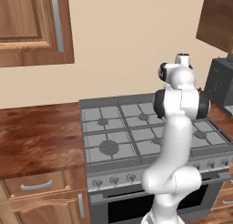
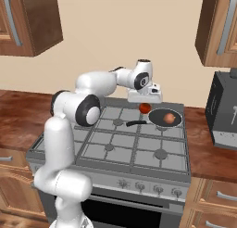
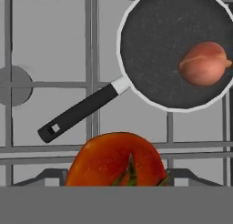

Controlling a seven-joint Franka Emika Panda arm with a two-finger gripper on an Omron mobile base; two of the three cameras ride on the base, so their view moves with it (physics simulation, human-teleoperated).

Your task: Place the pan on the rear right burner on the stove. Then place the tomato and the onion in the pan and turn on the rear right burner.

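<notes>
The gripper (image 2: 145, 103) sits a little right of centre in the right base view, hanging above the back of the stove (image 2: 139, 150), and it is grasping the tomato (image 2: 145, 108): the red ball sits directly under the hand, between the fingers. In the hand view the tomato (image 3: 116, 160) takes up the bottom centre of the frame, its green stalk toward the camera, with the two dark fingertips (image 3: 48, 176) flanking it at left and right.

Just beyond the tomato, toward the upper right of the hand view, lies the pan (image 3: 175, 50). Its black handle runs down and left toward the lower left of the frame, ending near the tomato but apart from it. The onion (image 3: 203, 63) rests inside the pan, at the right side of its black floor.

In the right base view the pan (image 2: 159, 117) sits on the rear right burner, at the right end of the stove's back row, with the onion (image 2: 170, 117) in it and the handle pointing left. The tomato hangs just to the left of the pan's rim, over the handle, not yet inside.

In the left base view the white arm covers the right half of the stove (image 1: 113, 141), and wooden counters lie on either side.
</notes>
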